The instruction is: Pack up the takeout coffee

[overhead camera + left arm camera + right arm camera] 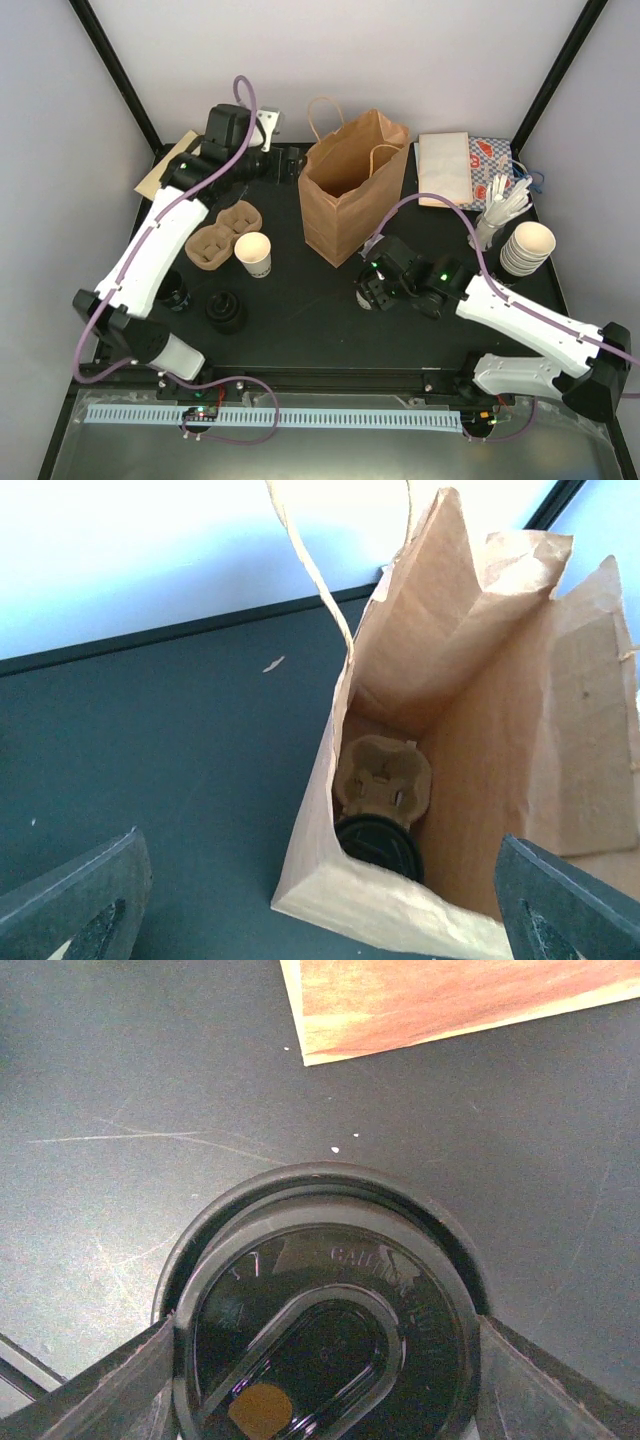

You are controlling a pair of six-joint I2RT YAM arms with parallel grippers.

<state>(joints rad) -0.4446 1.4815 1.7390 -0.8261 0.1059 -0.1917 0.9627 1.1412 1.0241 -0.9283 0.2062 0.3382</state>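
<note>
The takeout coffee, a small white paper cup, stands upright and uncovered on the table beside a brown cup carrier. My left gripper hangs open at the back left, facing the mouth of the brown paper bag. In the left wrist view its fingers stand wide apart with nothing gripped. Inside the bag lie a moulded carrier and a black lid. My right gripper is well above the table in front of the bag, shut on a black lid.
Two more black lids lie at the front left by my left arm. A stack of cream cups, white cutlery and napkins with packets are at the back right. The bag's corner is just beyond my right gripper.
</note>
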